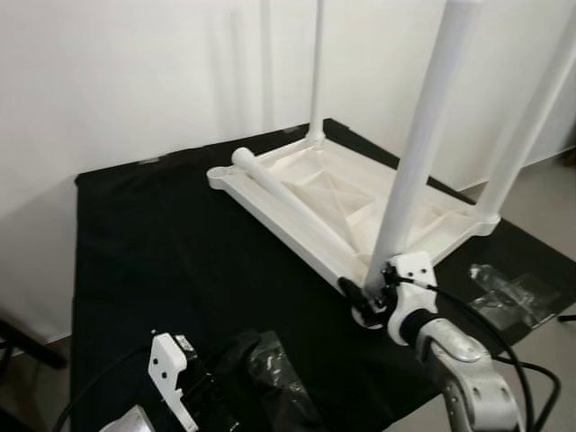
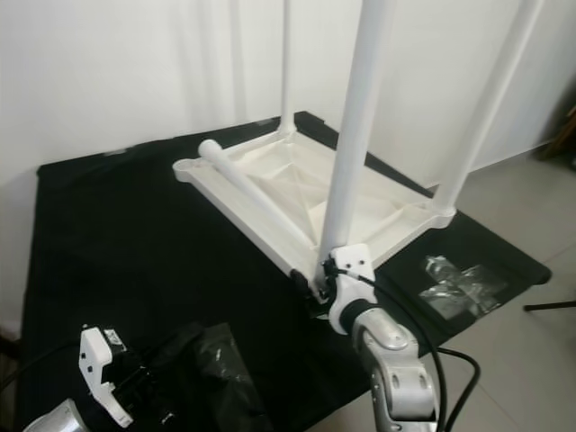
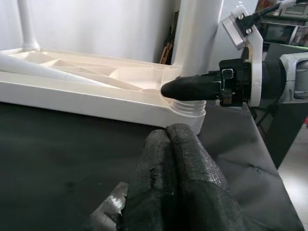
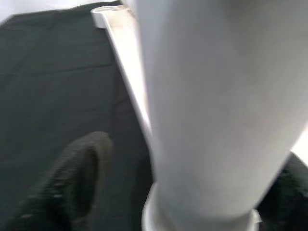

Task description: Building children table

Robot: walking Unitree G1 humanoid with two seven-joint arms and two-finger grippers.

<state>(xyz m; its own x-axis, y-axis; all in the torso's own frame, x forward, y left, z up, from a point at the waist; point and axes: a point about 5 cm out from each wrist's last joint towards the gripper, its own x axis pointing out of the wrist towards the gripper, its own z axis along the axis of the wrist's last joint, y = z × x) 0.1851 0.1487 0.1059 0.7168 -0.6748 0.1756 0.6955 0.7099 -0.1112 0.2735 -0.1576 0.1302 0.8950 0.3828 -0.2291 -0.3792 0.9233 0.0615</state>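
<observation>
Nearest the robot, the left gripper [image 3: 175, 159] hangs low over the black cloth [image 1: 162, 252], in front of the table top [image 1: 360, 193] and well apart from it; its two fingers are pressed together with nothing between them, beside a crumpled dark plastic bag [image 1: 270, 369]. Next comes the near corner of the table top, which lies upside down on the cloth. There the right gripper [image 1: 367, 301] works at the foot of the near leg [image 1: 418, 144], one black finger on each side of the white tube just above its threaded collar; the jaws are open around the leg, with a gap between the left finger and the tube. A loose leg [image 1: 288, 202] lies slantwise across the table top from this corner toward the far left one. Two more legs stand upright beyond, at the right corner [image 1: 526, 135] and at the far corner [image 1: 317, 81]. A clear wrapper [image 1: 508, 292] lies on the cloth to the right of the table top. The likely trouble: if the near leg is not fully threaded, turning it off-axis could cross the thread or tip the tall tube sideways, and a push could slide the light table top along the cloth.
</observation>
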